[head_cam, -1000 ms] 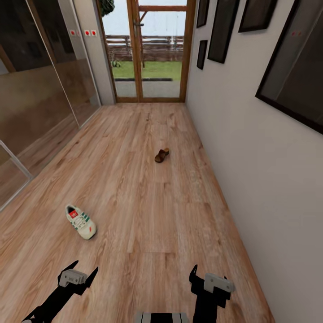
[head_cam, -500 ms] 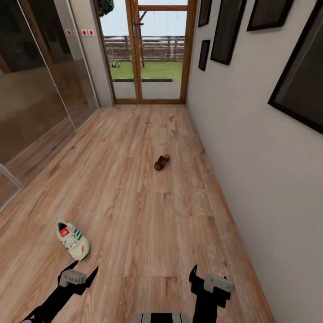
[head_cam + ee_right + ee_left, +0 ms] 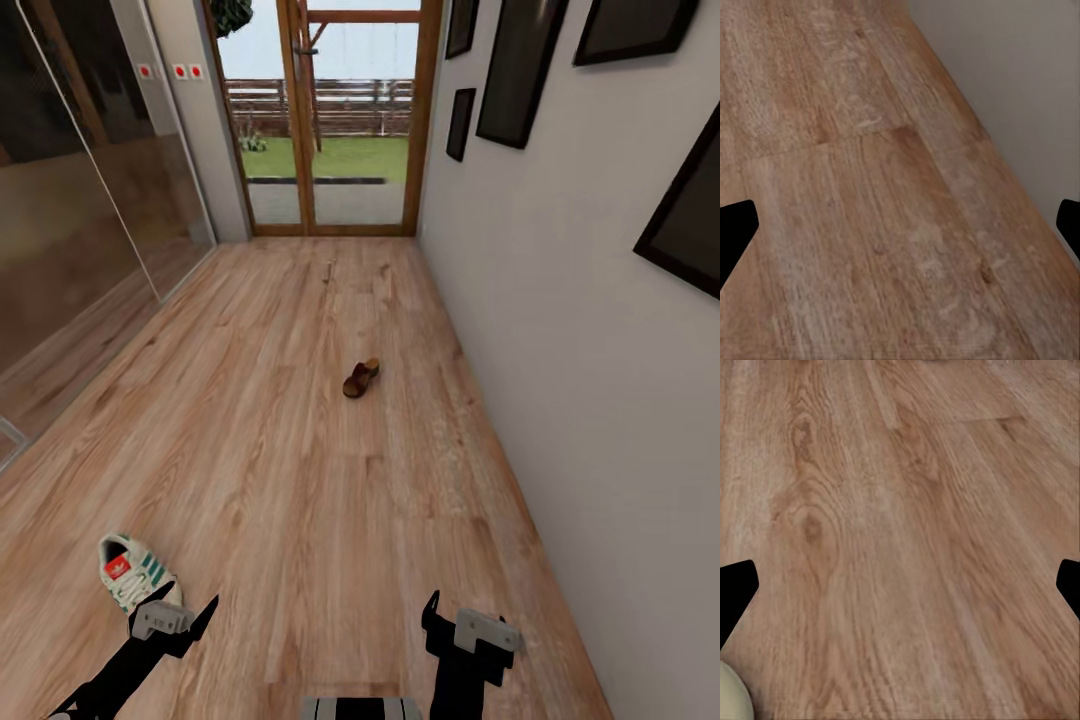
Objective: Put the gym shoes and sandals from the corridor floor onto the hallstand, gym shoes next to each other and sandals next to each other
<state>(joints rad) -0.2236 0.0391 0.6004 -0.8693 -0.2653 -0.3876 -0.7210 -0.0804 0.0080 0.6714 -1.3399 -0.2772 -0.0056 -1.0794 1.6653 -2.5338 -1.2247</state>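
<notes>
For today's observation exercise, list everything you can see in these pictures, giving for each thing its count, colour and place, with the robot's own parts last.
sneaker: one, cream-white with green stripes and a red tongue patch, on the floor near the left end effector.
sandal: one, dark brown, on the floor further down the corridor.
floor: one, warm brown wood planks, running to the door.
glass door: one, wooden frame, at the far end, with grass and a fence beyond.
picture frames: several, black, on the pale wall at the right.
glass panels: dark and reflective, along the left side.
left end effector: one, black with a grey block, open, held above the floor.
right end effector: one, black with a grey block, open, held above the floor near the wall.
</notes>
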